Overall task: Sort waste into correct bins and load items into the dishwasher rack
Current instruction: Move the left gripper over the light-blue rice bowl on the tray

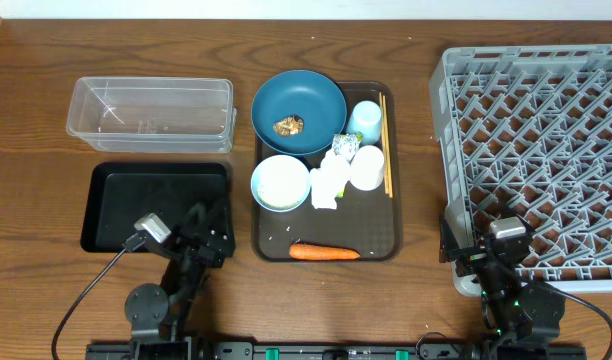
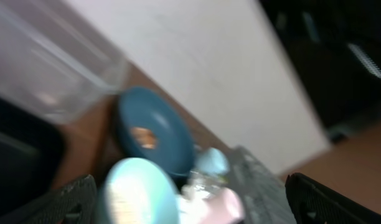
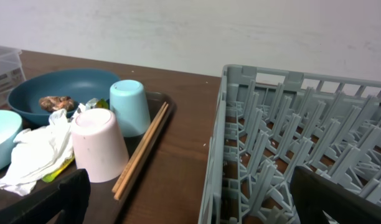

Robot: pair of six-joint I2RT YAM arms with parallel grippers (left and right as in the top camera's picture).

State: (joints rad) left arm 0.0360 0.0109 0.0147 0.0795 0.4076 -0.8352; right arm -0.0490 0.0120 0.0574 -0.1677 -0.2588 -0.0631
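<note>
On the brown serving tray (image 1: 376,245) sit a large dark blue bowl (image 1: 321,100) holding a brown food lump (image 1: 289,125), a small pale blue bowl (image 1: 280,183) with white rice, a light blue cup (image 1: 366,120), a pale pink cup (image 1: 367,167), wooden chopsticks (image 1: 385,145), crumpled white napkins (image 1: 329,182), a silver and yellow-green wrapper (image 1: 344,146) and an orange carrot (image 1: 324,252). My left gripper (image 1: 201,240) is open and empty by the black tray (image 1: 156,205). My right gripper (image 1: 491,255) is open and empty at the grey rack's (image 1: 536,150) near left corner.
The clear tub (image 1: 151,113) stands behind the black tray at the left. The right wrist view shows both cups upside down, the pale pink cup (image 3: 98,144) beside the chopsticks (image 3: 144,149), and the rack wall (image 3: 215,168) close by. The left wrist view is blurred.
</note>
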